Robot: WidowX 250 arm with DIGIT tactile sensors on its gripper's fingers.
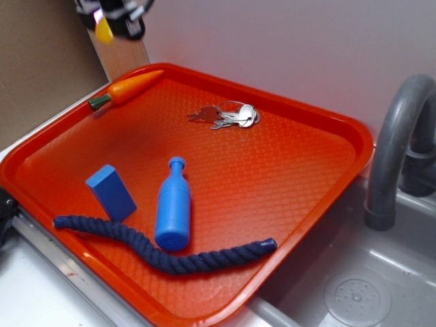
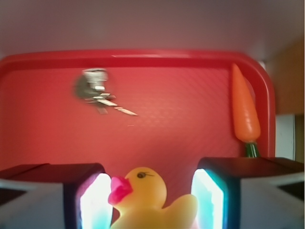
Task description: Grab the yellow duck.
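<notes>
Two claw (image 2: pixel 150 200) fingers clench the smooth, rounded yellow duck (image 2: pixel 147 200) above the dimpled tray (image 2: pixel 47 143).

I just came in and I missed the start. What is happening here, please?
The robot's hand holds the yellow duck between its fingers, lifted high above the far corner of the orange tray. On the tray lie a toy carrot, keys, a blue bottle, a blue block and a dark rope.
</notes>
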